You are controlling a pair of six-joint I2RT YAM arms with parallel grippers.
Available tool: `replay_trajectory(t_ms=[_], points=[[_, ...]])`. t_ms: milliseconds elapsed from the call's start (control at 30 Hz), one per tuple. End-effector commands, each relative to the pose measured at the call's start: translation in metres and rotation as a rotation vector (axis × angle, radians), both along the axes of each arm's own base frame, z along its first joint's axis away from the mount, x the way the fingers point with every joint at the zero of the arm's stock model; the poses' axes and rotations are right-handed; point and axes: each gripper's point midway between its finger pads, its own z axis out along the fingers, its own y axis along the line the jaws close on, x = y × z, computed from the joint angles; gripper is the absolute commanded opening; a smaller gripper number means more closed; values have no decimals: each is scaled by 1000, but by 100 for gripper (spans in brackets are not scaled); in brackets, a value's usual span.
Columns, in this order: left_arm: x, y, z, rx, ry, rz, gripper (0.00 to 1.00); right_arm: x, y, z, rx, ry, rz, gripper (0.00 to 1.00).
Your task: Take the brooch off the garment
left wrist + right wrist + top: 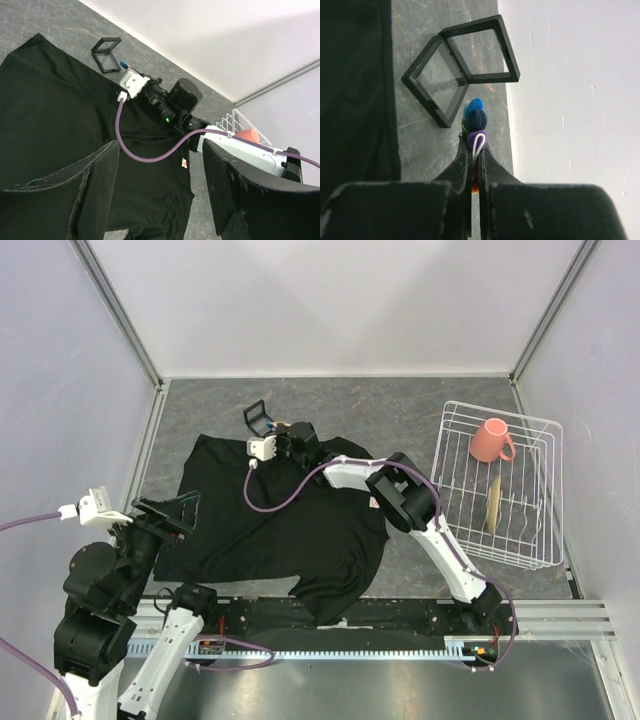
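Two fingers of the right gripper [474,150] clamp the brooch [476,121], clear of the garment [290,530] at upper centre, just beside an open case [462,70], likely its destination; the left gripper [160,185] waits, fingers apart.

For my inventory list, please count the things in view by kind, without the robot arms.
Black T-shirt: 1
Brooch: 1
Clear display case: 1
Wire rack: 1
Pink mug: 1
Tan flat piece: 1
Total: 6
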Motion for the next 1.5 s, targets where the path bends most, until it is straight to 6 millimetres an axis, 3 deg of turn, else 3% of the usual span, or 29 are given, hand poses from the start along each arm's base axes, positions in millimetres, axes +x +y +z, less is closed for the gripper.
replay_trajectory(t_ms=[0,667,1467], points=[[3,8,1,26,-24,41,74,17,9,17,0,-64,3,0],[4,14,-11,31,-14,72,74,30,34,14,15,-55,62,0],[5,11,-18,20,1,64,74,35,48,12,83,-69,70,10]])
